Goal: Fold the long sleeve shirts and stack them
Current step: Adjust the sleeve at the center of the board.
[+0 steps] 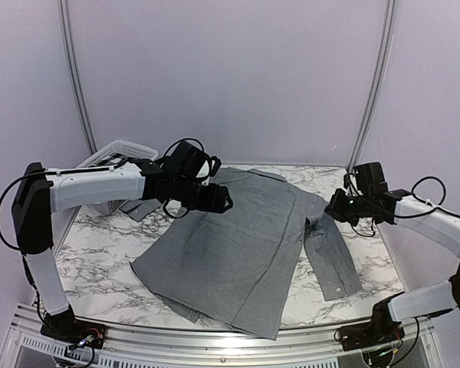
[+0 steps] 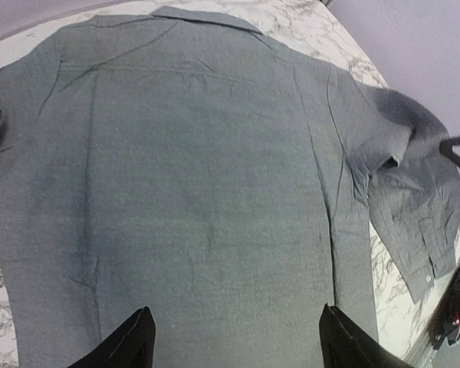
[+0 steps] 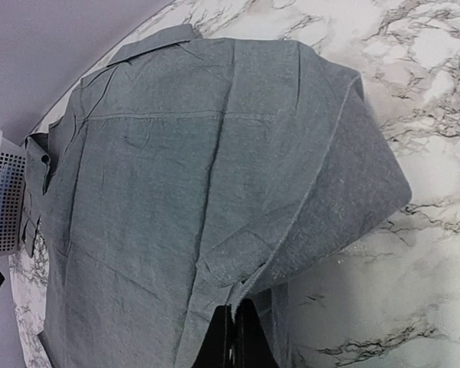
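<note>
One mid-grey long sleeve shirt lies spread back-up on the marble table, collar toward the far side. Its right sleeve trails toward the front right. My left gripper hovers open over the upper back of the shirt, and its black fingertips stand wide apart with only flat cloth below them. My right gripper is at the shirt's right shoulder. In the right wrist view the gripper is shut on a raised fold of the shirt where the sleeve meets the body.
A white mesh basket stands at the back left, with the shirt's other sleeve lying beside it. Bare marble table shows left of the shirt and at the right. Pale lilac walls close in the back.
</note>
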